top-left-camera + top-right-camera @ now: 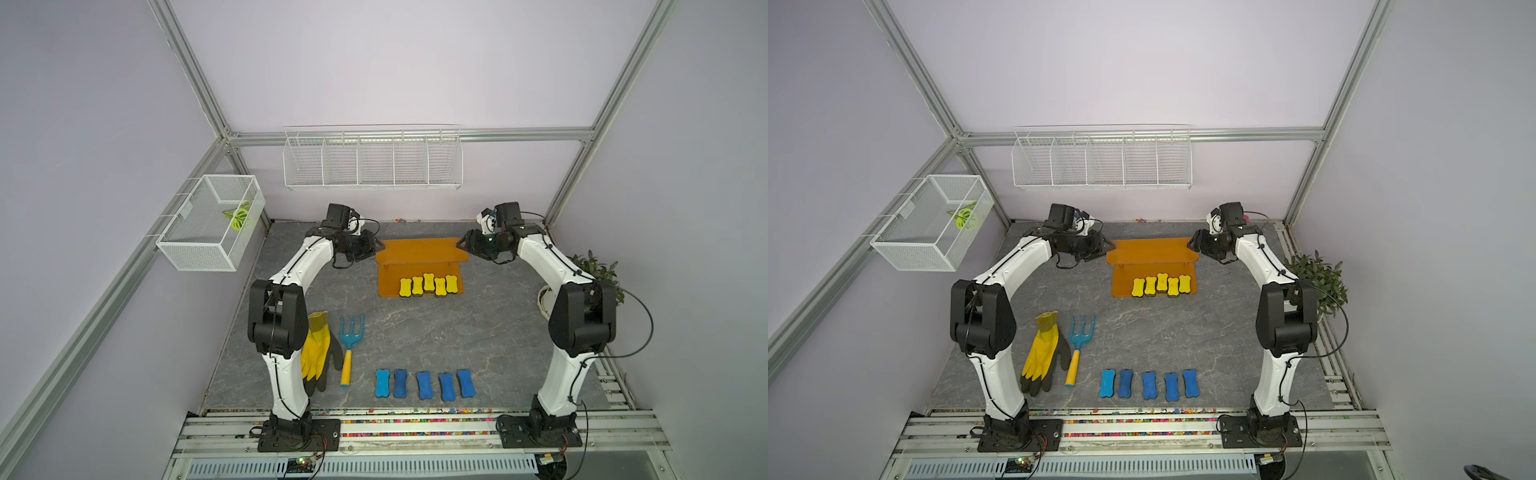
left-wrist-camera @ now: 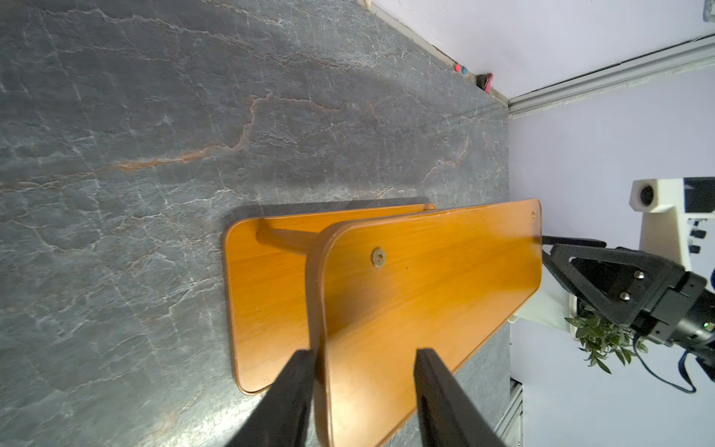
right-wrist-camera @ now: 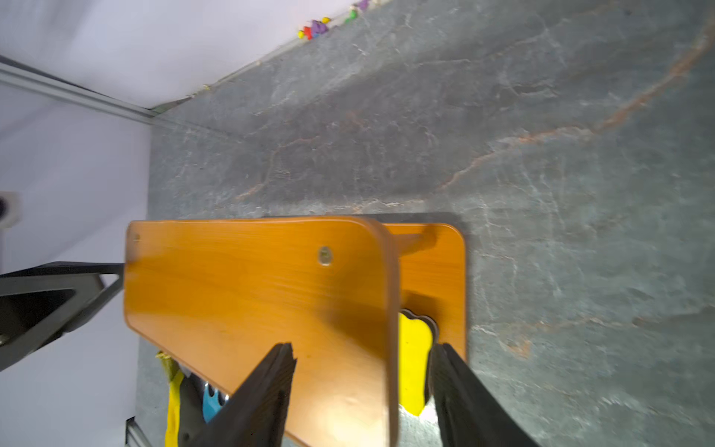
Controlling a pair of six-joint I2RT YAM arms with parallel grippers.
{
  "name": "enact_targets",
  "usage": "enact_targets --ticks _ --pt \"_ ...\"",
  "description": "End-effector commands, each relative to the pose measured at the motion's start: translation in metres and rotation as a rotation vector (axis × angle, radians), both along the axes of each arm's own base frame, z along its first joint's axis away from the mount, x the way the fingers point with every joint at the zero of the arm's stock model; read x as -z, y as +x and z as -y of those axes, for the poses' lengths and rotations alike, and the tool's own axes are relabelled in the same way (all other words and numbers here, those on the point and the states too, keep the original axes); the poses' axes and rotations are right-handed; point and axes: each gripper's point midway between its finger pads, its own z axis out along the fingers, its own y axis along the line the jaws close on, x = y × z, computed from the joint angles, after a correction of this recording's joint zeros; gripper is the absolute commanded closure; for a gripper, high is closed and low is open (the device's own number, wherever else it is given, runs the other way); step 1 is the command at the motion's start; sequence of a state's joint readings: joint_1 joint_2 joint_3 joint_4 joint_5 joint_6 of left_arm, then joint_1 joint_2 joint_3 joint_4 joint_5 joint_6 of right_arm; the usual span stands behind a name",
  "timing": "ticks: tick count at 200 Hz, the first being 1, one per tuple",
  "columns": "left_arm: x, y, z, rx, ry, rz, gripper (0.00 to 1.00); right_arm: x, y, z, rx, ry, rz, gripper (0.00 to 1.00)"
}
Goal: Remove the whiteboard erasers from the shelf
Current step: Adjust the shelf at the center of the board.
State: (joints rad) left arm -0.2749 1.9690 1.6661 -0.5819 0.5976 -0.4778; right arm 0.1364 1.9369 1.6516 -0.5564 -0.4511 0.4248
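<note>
The job looks about half done. The shelf (image 1: 419, 249) stands toward the back of the table (image 1: 490, 332), and its upper board is bare in both top views and both wrist views. Five blue erasers (image 1: 424, 384) lie in a row on the table well in front of the shelf, clear of it, so they count as removed. Five yellow erasers (image 1: 429, 284) sit side by side on the shelf's lower board, toward its right half and packed close together; these are what is left. The left gripper (image 1: 379, 245) is at the left end of the shelf's upper board, and the right gripper (image 1: 461, 244) is at its right end. In each wrist view the jaws stand apart with an edge of the upper board between them. Neither holds an eraser, and no firm grip on the board shows. One yellow eraser shows on the lower board through the right gripper's gap. By my judgement, an arm must come down to the lower board to take the yellow ones.
</note>
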Motion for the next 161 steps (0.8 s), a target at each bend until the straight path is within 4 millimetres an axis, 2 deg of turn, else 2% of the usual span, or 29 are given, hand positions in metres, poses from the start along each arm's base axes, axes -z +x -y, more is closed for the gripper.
enact_targets --ticks 1,79,161 --pt "-0.003 -0.008 0.011 0.048 -0.050 -0.001 0.58 -0.007 0.002 -0.017 -0.050 0.035 0.028 0.40" --pt "-0.009 -0.033 0.008 0.058 -0.058 0.003 0.68 -0.007 0.000 -0.039 -0.097 0.024 0.029 0.44" --pt "-0.013 -0.062 -0.001 0.050 -0.052 0.021 0.70 -0.006 0.016 -0.068 -0.154 0.017 0.035 0.46"
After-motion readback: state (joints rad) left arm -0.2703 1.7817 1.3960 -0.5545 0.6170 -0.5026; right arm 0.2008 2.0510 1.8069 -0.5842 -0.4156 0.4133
